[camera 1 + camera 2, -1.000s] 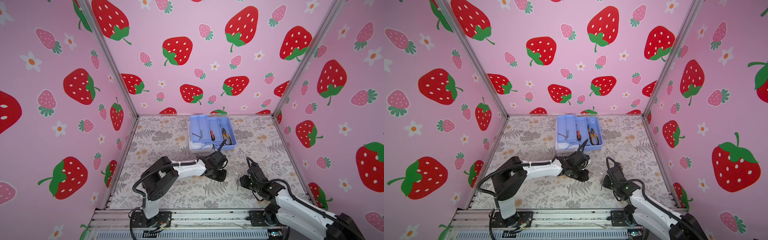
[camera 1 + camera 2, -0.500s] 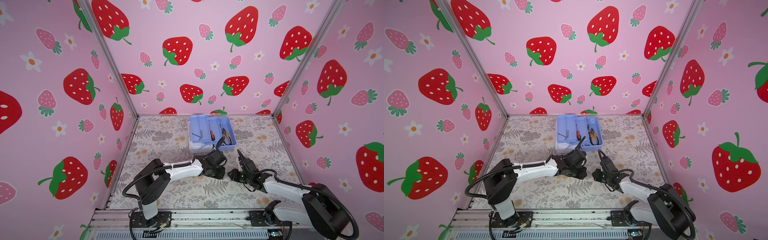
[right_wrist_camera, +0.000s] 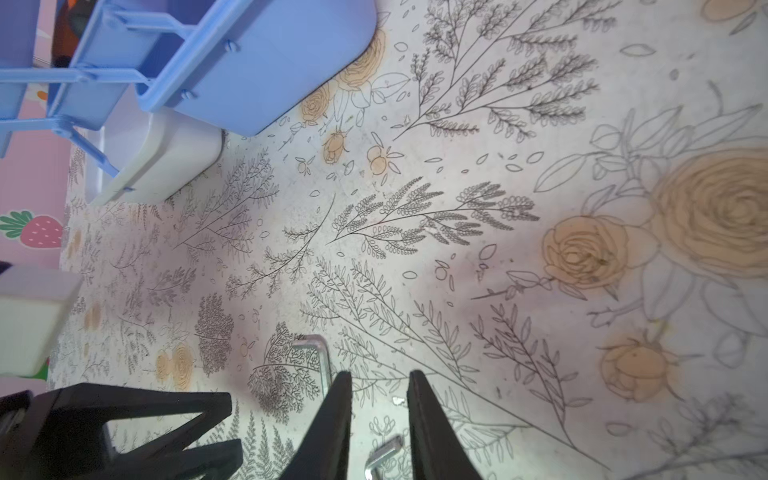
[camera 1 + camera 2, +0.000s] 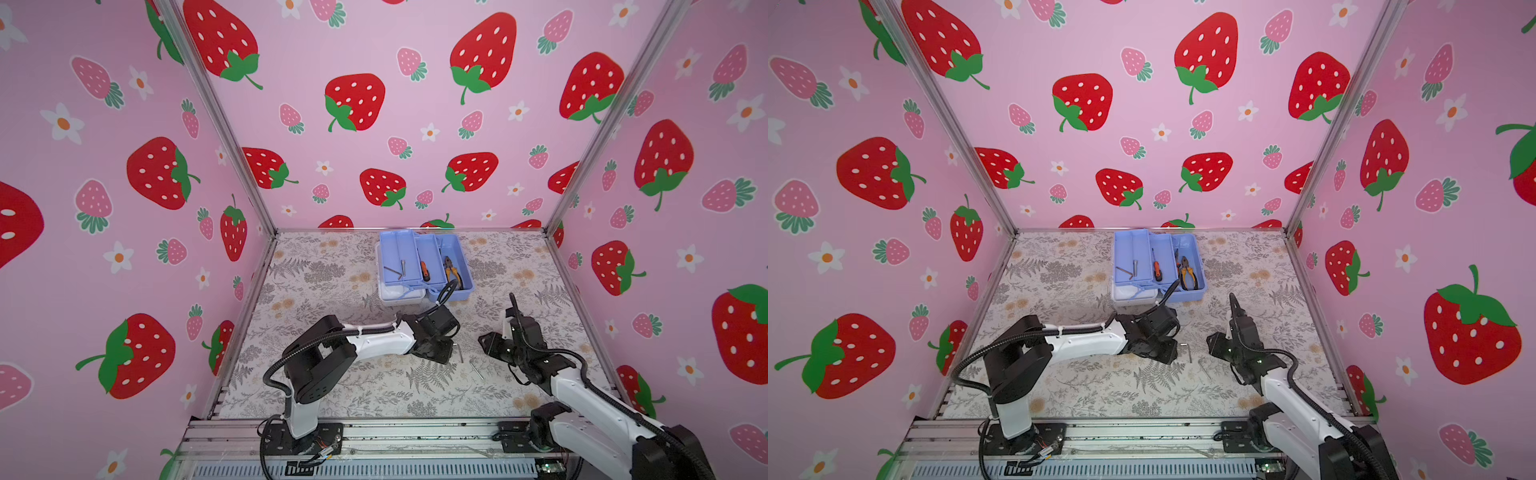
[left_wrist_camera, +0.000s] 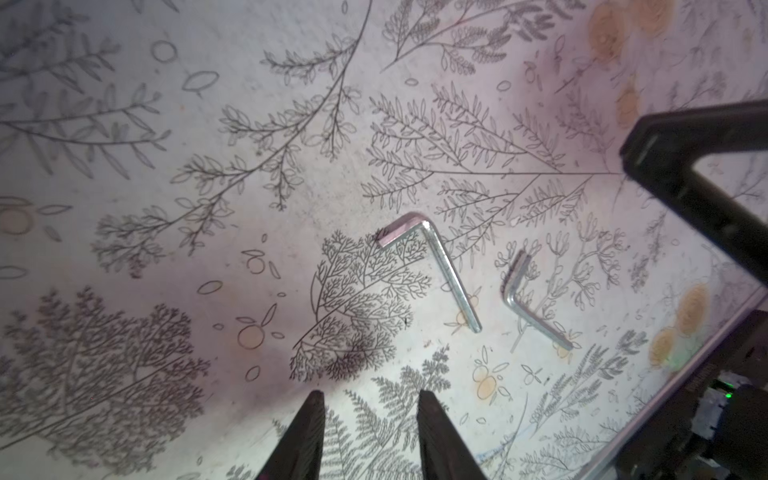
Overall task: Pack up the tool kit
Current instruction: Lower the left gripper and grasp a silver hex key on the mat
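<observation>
Opening left end effector [image 5: 370, 395] wider than before | hex key [image 5: 446, 270] lying free

One open tool kit [image 4: 398, 249], one floral mat [image 4: 324, 299], two robot arms [image 4: 374, 343] [image 4: 582, 390], two loose hex keys [image 5: 452, 276] [image 5: 538, 321] on the mat, inside the kit one hex key [image 4: 394, 271], one short silver pin [image 4: 402, 265], one orange-handled screwdriver [image 4: 424, 271], one pair of pliers [image 4: 453, 272]

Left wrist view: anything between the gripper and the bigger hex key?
Nothing visible: only bare mat lies between the left gripper and the bigger hex key. The smaller hex key lies apart, beside it.
</observation>
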{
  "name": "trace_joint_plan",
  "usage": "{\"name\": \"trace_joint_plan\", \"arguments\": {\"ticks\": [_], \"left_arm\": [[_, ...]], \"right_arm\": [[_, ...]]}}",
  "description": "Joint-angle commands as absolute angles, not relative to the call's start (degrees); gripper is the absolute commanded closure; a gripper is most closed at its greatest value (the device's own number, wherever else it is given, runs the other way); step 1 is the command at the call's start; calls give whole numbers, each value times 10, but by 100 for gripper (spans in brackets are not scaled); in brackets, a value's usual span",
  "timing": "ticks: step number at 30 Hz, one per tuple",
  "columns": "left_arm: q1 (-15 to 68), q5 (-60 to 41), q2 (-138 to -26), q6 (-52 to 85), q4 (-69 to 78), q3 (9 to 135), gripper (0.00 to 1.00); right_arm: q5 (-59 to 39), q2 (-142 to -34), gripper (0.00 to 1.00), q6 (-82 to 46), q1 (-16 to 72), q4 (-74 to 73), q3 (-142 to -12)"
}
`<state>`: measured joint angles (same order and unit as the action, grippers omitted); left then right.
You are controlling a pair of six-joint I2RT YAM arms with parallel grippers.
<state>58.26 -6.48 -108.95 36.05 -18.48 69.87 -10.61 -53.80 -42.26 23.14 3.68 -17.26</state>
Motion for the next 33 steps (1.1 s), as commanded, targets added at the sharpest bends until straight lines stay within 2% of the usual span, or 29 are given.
{"name": "trace_joint_plan", "arguments": {"ticks": [1,3,12,19,26,33], "left_arm": [[592,-64,-1108,368,-203,739,59],[595,-65,-1120,377,-209,755,59],[614,-41,-1175,410,-258,829,54],[617,-10,-1205,444,-291,870,54],[623,19,-1242,474,-343,926,61],[629,64,-1287,482,-458,1013,69]], "right_arm": [[-106,-537,73,-395,220,66,-172],[-101,-539,70,-391,216,63,-171],[-85,-578,70,-353,204,62,-163],[-109,-599,76,-325,202,49,-157],[-117,-595,77,-323,201,23,-154],[-100,-548,80,-328,197,25,-135]]}}
